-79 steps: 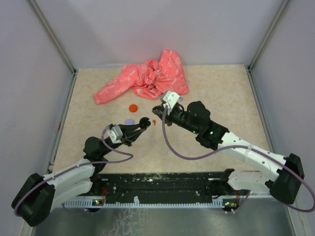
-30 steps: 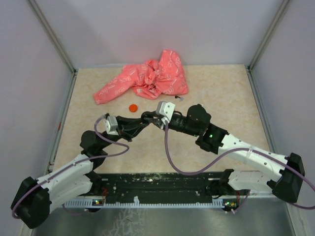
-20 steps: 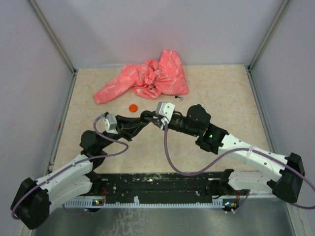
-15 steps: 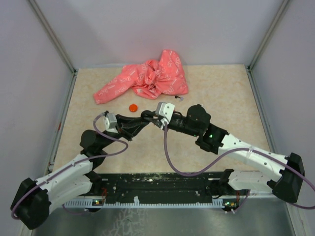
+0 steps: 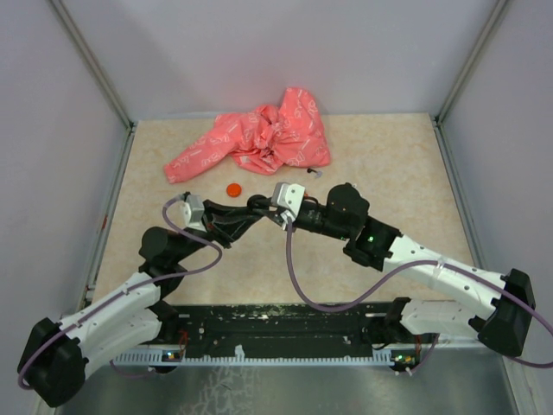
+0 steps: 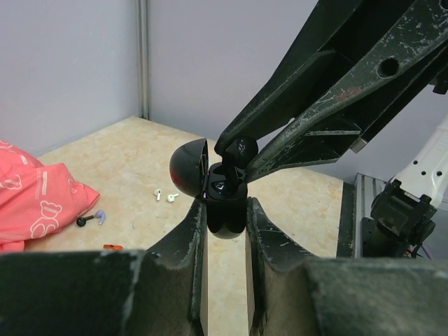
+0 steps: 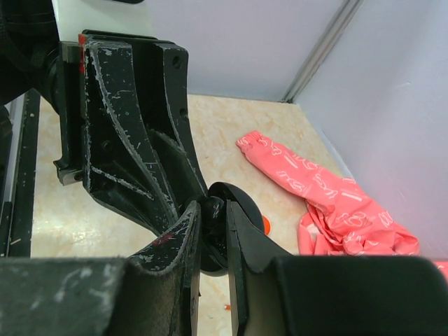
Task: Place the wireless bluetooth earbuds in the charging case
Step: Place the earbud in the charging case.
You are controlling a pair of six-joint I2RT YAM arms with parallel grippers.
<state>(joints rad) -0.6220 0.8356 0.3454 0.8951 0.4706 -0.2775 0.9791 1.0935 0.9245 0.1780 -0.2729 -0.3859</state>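
Note:
The charging case [image 6: 225, 213] I see is a small black clamshell with its lid [image 6: 187, 168] open, not a red disc. My left gripper [image 6: 224, 210] is shut on its lower half and holds it above the table. My right gripper [image 7: 213, 213] comes in level from the right, shut on a small black earbud [image 6: 234, 150] that sits at the case's open mouth. In the top view the two grippers meet, left [image 5: 242, 216] and right [image 5: 259, 206], at mid-table. A red-orange disc [image 5: 233, 188] lies just beyond them. I see no tiny red earbuds for sure.
A crumpled pink printed cloth [image 5: 259, 138] lies at the back. Two white earbuds [image 6: 162, 197] and a small lavender-and-black piece [image 6: 91, 219] lie on the table beyond the case. A tiny red bit [image 7: 227, 306] lies below my right gripper. Grey walls close three sides.
Since 2.6 s ago my right gripper has moved left and the left gripper has risen, so they now meet. Over the last second both have stayed almost still.

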